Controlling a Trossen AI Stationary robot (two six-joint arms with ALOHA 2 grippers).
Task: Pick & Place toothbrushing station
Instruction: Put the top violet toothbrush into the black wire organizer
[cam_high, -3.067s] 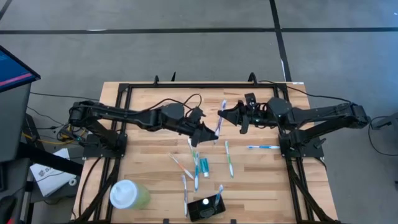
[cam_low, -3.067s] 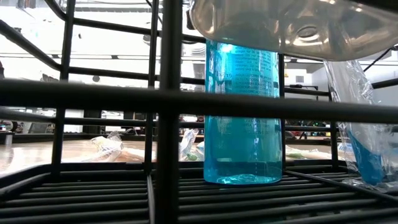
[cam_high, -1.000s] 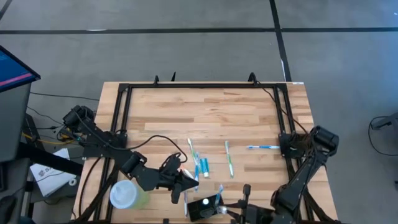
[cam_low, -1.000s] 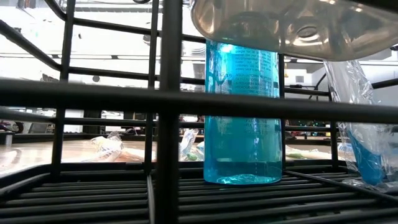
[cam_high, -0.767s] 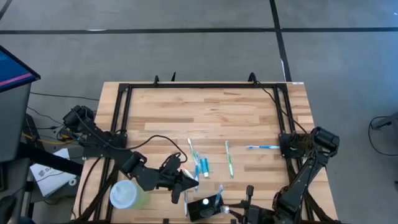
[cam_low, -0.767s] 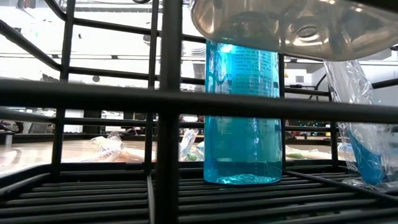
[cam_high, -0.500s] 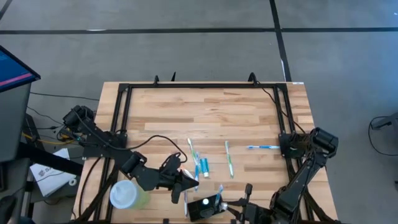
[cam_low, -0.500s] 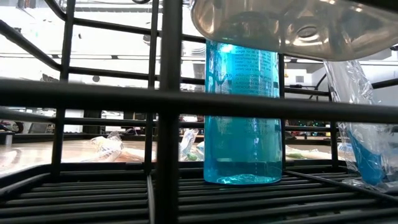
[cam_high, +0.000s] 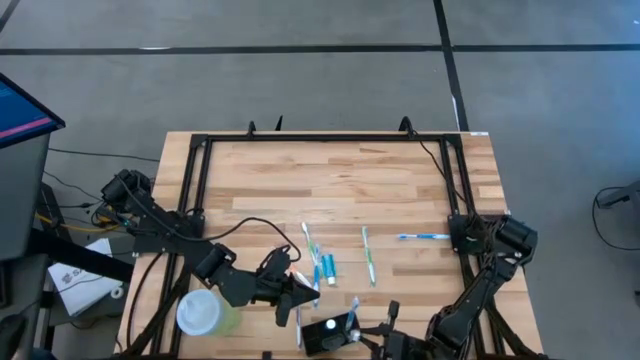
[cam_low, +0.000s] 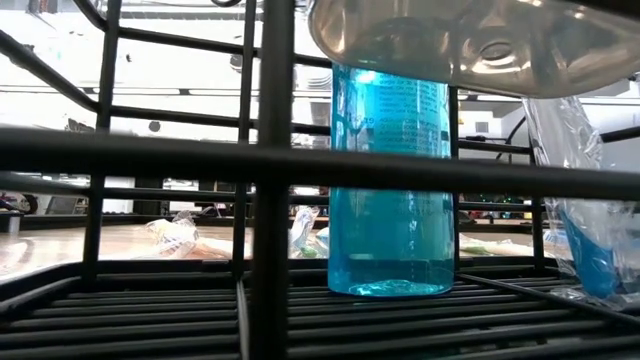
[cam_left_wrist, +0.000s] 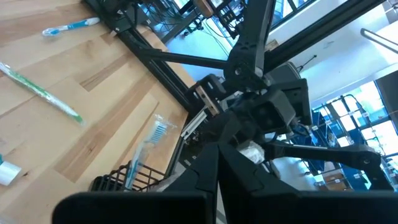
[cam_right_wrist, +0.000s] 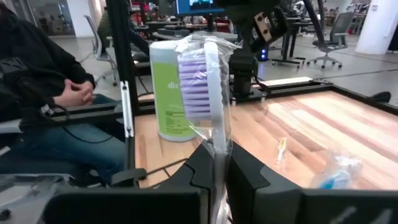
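right fingers (cam_right_wrist: 214, 163): clamped on a wrapped brush (cam_right_wrist: 205, 81) with purple bristles, head standing up; in the high view they sit at the tabletop's near edge, about 5 o'clock, just beside the holder (cam_high: 331, 335)
left fingers (cam_left_wrist: 214, 163): pressed together, nothing between them; high near the cup (cam_high: 207, 314), about 7 o'clock of the tabletop (cam_high: 330, 175)
holder: black, near edge at 6 o'clock, one brush already leaning in it
loose brushes: several at centre with teal tubes (cam_high: 323, 268); a green one (cam_high: 368, 255) to their 3 o'clock; a blue one (cam_high: 424, 237) further toward 3
risk 1: slick wrapper lets the brush twist or slip in the grip, so it misses the slot
risk 2: both arms crowd the holder; a nudge could tip it or knock out the brush inside
risk 3: left arm beside the cup could shove it over
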